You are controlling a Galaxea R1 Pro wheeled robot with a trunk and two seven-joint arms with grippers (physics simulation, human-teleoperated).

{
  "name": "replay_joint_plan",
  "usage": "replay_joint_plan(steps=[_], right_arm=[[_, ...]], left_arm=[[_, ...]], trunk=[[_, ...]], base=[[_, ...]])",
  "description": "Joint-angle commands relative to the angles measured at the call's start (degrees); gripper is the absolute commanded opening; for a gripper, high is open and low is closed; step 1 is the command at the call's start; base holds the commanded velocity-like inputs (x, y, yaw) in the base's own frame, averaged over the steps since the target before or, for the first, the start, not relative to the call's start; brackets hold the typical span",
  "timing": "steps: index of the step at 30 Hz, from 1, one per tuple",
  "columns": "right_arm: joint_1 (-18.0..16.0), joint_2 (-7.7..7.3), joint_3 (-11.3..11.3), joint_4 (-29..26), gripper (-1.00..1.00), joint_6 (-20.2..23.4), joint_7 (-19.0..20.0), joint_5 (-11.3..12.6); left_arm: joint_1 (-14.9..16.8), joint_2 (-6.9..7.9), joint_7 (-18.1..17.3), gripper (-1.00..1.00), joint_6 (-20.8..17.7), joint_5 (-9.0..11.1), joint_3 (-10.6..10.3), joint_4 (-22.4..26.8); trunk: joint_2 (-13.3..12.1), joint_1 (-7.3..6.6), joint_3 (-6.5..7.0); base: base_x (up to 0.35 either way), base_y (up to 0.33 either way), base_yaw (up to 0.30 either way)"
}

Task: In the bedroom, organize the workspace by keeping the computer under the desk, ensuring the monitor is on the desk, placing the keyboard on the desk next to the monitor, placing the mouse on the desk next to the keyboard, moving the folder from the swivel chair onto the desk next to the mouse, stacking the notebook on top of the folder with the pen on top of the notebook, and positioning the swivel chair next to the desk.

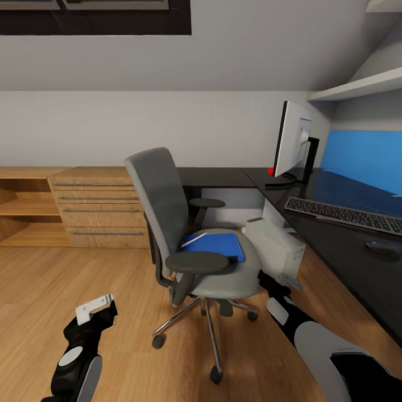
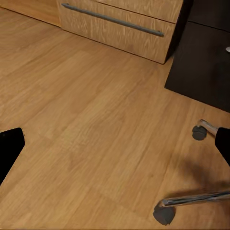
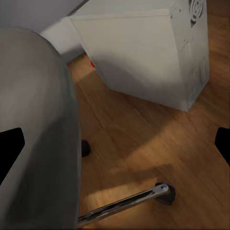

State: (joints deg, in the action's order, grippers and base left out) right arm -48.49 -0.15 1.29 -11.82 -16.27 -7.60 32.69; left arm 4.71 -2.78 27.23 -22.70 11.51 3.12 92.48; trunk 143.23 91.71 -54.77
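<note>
A grey swivel chair (image 1: 190, 223) stands on a light wood floor (image 2: 96, 120), just beside a glossy black L-shaped table (image 1: 346, 245). A bright blue folder (image 1: 215, 245) lies flat on the chair's seat, with a thin white pen-like stick at its far edge (too small to name with certainty).

The left tool (image 1: 95, 310) hangs low over bare floor, well apart from the chair and on the side away from the table; its fingers (image 2: 9, 148) sit wide apart at the edges of the left wrist view, holding nothing, with two chrome chair legs ahead of them.

The right tool (image 1: 276, 287) is tucked down between the chair seat and the light grey computer (image 1: 276, 248), which stands on the floor at the table's edge, not fully beneath it. Its fingers (image 3: 10, 148) are also spread, gripping nothing, with the seat's curved edge close on one side and the computer case beyond. It looks placed to handle the computer or chair.

Beyond the right tool, on the table, stand the monitor (image 1: 293, 142), the keyboard (image 1: 343, 215) in front of it, and the mouse (image 1: 382, 248) nearer the robot. The folder probably goes beside that mouse.
</note>
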Motion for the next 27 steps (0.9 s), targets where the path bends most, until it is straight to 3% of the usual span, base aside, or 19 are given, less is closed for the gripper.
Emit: replay_joint_plan(steps=[1, 5, 10, 27], right_arm=[[-0.03, -0.01, 0.13, -0.02, 1.00, 0.33, -0.15, 0.18], [-0.03, -0.09, 0.11, -0.07, 1.00, 0.80, -0.19, 0.70], [-0.03, -0.18, 0.17, -0.19, 1.00, 1.56, -0.22, 4.06], [-0.03, 0.04, 0.28, -0.01, 1.00, 3.83, -0.06, 4.83]], left_arm=[[0.03, -0.07, 0.28, 1.00, -0.04, 0.53, 0.75, 0.16], [0.03, -0.12, 0.28, 1.00, 0.08, 0.64, 1.41, 0.23], [0.03, -0.11, 0.19, 1.00, 0.05, 1.36, 1.54, 0.25], [0.03, -0.03, 0.10, 1.00, 0.11, 2.47, 1.54, 0.25]], trunk=[[0.03, -0.01, -0.06], [0.03, -0.01, -0.06], [0.03, -0.01, -0.06], [0.03, -0.01, -0.06]], base=[[0.006, 0.001, 0.000], [0.008, 0.000, 0.000], [0.207, 0.000, 0.000], [0.117, 0.000, 0.000]])
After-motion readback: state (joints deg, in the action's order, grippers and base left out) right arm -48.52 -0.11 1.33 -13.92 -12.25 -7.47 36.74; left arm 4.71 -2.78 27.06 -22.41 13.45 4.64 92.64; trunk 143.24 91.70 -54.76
